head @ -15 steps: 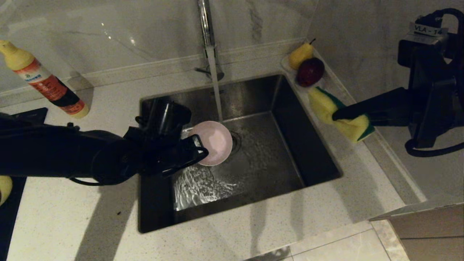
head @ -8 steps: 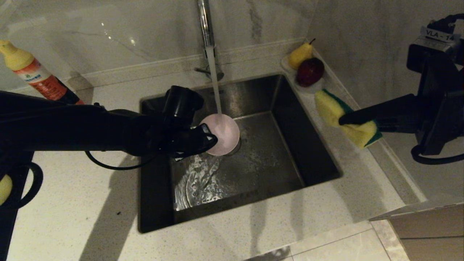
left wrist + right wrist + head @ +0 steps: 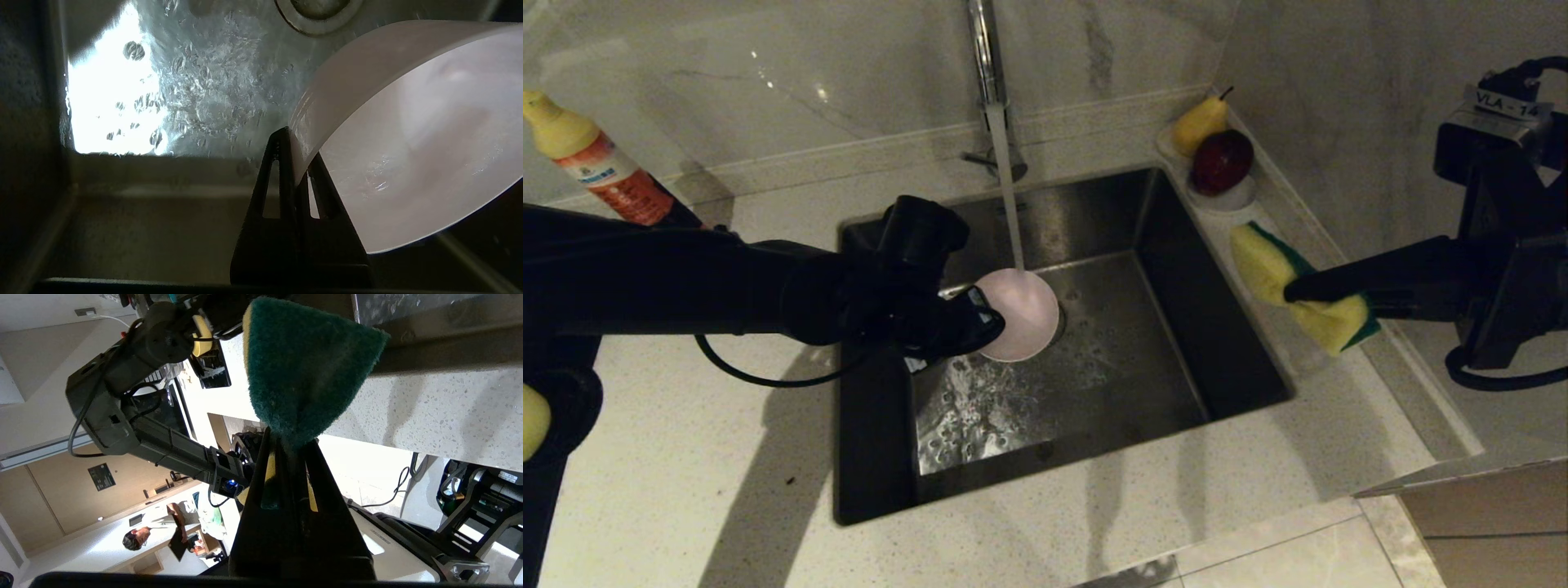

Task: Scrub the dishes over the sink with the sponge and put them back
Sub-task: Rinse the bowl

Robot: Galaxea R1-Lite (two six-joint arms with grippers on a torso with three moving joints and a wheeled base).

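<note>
A pink bowl (image 3: 1021, 317) hangs over the steel sink (image 3: 1225, 351), right under the running stream from the chrome tap (image 3: 985, 57). My left gripper (image 3: 990, 320) is shut on its rim; in the left wrist view the bowl (image 3: 412, 155) is tilted with its wet inside showing, the rim pinched at the left gripper (image 3: 296, 139). My right gripper (image 3: 1290, 287) holds the yellow and green sponge (image 3: 1278, 269) in the air above the counter to the sink's right. In the right wrist view the sponge (image 3: 302, 371) sticks out from the right gripper (image 3: 288, 443), green face toward the camera.
A white dish (image 3: 1232, 196) with a pear (image 3: 1199, 122) and a dark red apple (image 3: 1221, 160) stands at the sink's back right corner. A detergent bottle (image 3: 600, 167) leans at the far left of the counter (image 3: 727, 490). A wall rises close behind the right arm.
My left arm swung the pink bowl up and right, under the water stream, then eased it slightly down. The right gripper with the sponge drifted a little right.
</note>
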